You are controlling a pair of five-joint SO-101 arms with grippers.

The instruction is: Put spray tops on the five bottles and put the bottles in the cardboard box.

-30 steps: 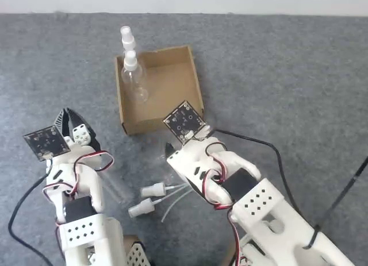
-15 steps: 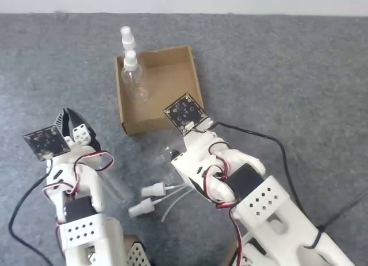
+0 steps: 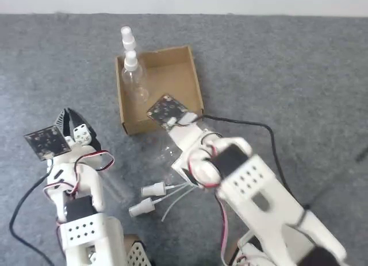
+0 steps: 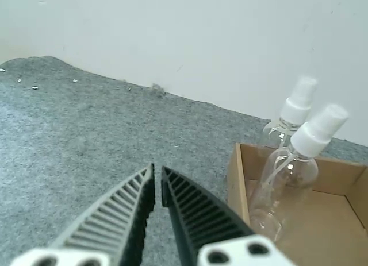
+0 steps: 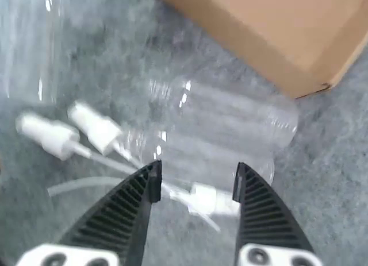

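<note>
Right gripper (image 5: 196,169) hangs partly open over a clear bottle (image 5: 230,134) lying just beside the cardboard box (image 3: 190,76), loose spray tops (image 5: 95,128) close by. Left gripper (image 4: 158,175) is closed and empty. Two capped bottles stand inside the box.

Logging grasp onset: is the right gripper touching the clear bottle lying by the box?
Cannot tell. Right wrist view: open right gripper frames the clear bottle; neither contact nor gap is plain.
</note>
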